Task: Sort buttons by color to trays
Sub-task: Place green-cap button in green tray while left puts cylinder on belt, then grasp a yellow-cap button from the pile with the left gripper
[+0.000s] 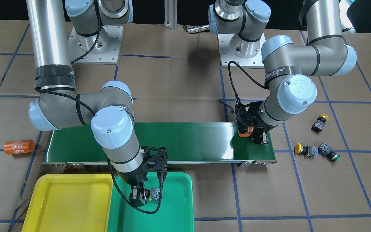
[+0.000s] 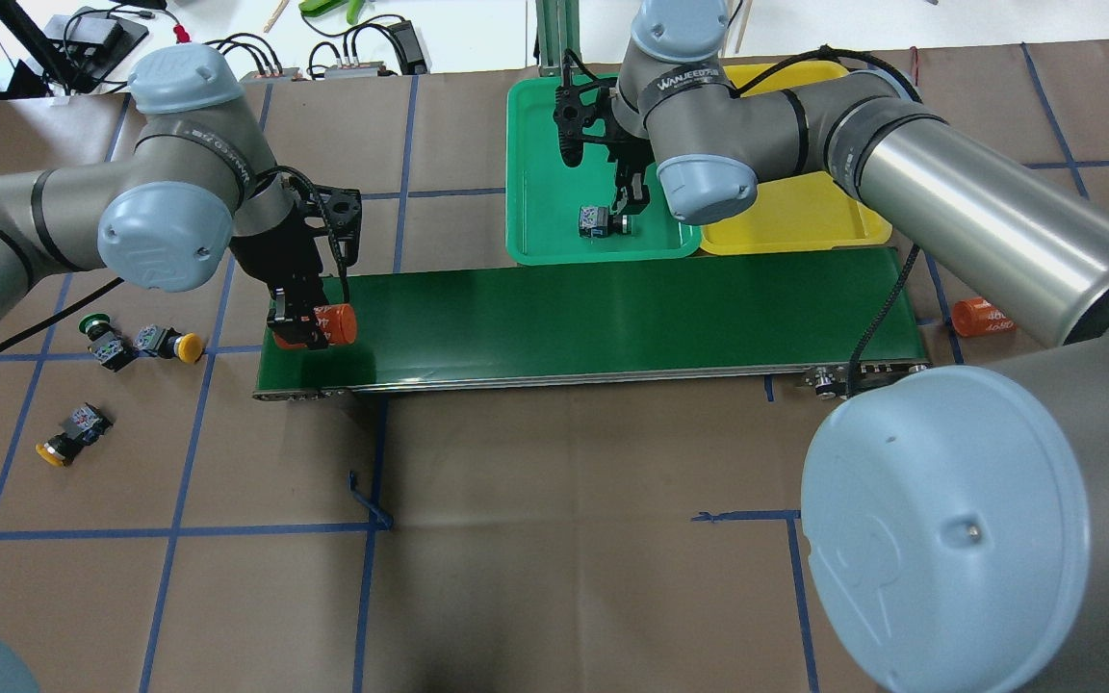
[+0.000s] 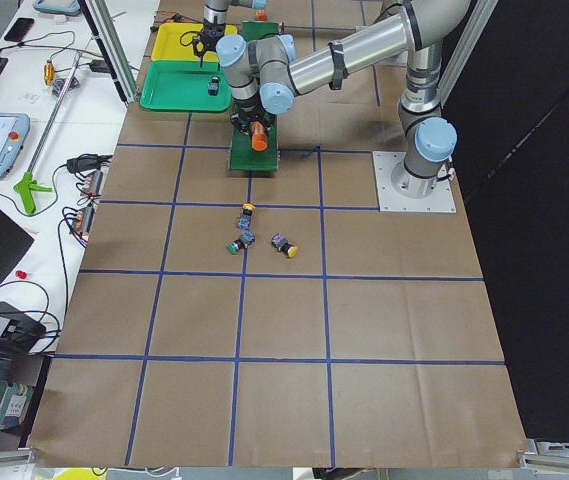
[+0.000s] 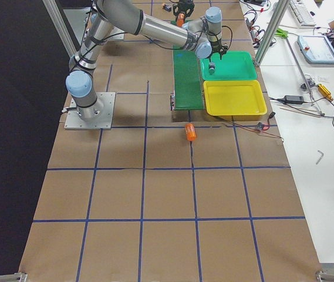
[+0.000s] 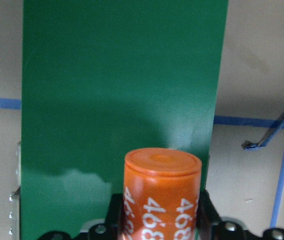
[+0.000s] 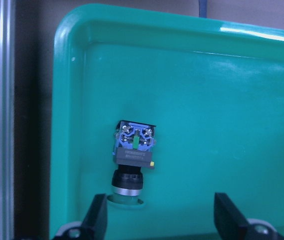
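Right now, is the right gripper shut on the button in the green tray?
No: the right gripper stands open, its fingers clear of the button lying on the green tray.

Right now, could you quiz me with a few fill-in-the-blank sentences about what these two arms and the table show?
1. The left gripper is opening around a cylinder coloured ____, at one end of the belt.
2. The button in front of the open right gripper lies in the ____ tray.
3. On the table, outside both trays, lie ____ loose buttons.

Missing words: orange; green; three.
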Available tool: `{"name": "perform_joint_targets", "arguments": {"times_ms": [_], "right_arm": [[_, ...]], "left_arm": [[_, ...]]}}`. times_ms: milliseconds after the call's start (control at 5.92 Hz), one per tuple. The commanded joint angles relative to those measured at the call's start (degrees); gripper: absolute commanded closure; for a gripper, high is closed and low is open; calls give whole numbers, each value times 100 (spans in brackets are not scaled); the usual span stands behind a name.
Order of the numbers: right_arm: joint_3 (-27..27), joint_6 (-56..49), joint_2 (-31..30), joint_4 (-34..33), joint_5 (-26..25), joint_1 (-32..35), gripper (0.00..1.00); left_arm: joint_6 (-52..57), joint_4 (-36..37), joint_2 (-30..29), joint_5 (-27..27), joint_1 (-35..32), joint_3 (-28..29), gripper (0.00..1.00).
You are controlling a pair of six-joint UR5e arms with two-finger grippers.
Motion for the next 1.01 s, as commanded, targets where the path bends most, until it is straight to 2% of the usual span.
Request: {"name": "perform_joint_targets", "arguments": {"times_ms": [0,169,338,506,675,844], "right_arm": [[87,-3,-905,1415,-6,-106,0],[227,-3,-1468,2250,-6,-124,0],[533,6,-2074,2763,3,-116,0],[902,15,-2541,3064,12,-107,0],[1201,24,-2693,3023,29,-89,0],[1239,32,-2660,2979,90,-80,0]], "left_arm": [[49,57,33,15,52,-25,2],[197,49,163,181,183,10,2],[581,-4,173,513,628,132,2],[1316,-22,130,473,1277,151,3],[2272,56,34,516,1596,256,4],[3212,423,-124,534,1687,300,3]]}}
